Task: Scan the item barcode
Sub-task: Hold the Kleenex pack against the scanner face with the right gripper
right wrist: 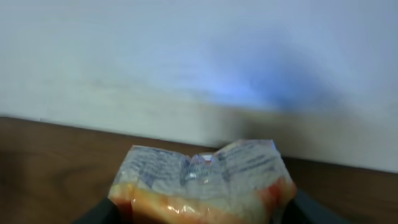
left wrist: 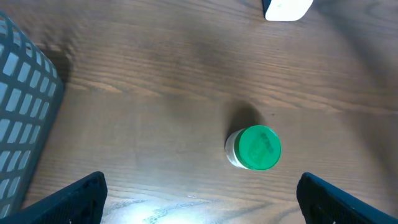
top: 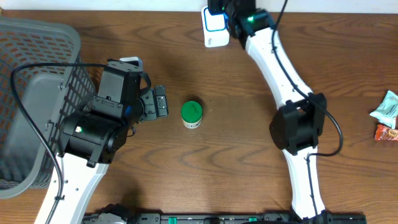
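A clear plastic packet [right wrist: 205,180] with orange contents and printed text fills the bottom of the right wrist view. My right gripper [right wrist: 202,214] is shut on it, one dark finger at each side. From overhead, that gripper [top: 229,12] is at the table's far edge, right beside a white and blue scanner [top: 214,28]; the packet itself is hidden there. My left gripper [top: 160,101] hovers open over the wood at left centre, its fingers [left wrist: 68,199] wide apart and holding nothing.
A small jar with a green lid [top: 191,114] stands just right of the left gripper [left wrist: 205,202] and ahead of it in the left wrist view [left wrist: 254,148]. A grey mesh basket [top: 31,93] fills the left side. Two packets [top: 387,109] lie at the right edge.
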Available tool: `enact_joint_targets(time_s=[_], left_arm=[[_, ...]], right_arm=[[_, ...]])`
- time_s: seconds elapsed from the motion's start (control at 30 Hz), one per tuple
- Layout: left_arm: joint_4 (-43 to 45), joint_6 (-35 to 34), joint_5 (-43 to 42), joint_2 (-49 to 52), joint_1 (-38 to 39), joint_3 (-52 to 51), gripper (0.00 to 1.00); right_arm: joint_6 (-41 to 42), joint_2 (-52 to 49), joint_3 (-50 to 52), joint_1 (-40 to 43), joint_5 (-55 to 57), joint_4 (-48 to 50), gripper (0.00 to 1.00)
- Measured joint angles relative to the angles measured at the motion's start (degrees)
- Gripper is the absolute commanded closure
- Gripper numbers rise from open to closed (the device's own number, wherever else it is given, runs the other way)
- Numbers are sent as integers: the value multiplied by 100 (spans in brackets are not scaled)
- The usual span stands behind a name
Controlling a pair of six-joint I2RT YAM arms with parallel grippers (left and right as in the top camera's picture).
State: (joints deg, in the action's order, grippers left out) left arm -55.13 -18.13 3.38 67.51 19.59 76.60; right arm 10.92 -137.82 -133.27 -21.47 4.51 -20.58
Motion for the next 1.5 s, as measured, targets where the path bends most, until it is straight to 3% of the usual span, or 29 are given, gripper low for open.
enact_joint_targets(time_s=[0.17, 0.3, 0.6, 1.23, 1.5], left_arm=[[-2, 0, 0, 0, 0, -2, 2], [0, 0, 0, 0, 0, 0, 2], [-4, 0, 0, 0, 0, -2, 2], [-2, 0, 0, 0, 0, -2, 2], [-2, 0, 0, 0, 0, -2, 2]], right_arm=[[-63, -127, 922, 11, 157, 1344, 47], [-79, -149, 1353, 13, 192, 1884, 46], [-101, -470, 1397, 13, 374, 2774, 48], [-116, -990, 1410, 11, 435, 3008, 53], [-116, -835, 1410, 9, 437, 2310, 54]])
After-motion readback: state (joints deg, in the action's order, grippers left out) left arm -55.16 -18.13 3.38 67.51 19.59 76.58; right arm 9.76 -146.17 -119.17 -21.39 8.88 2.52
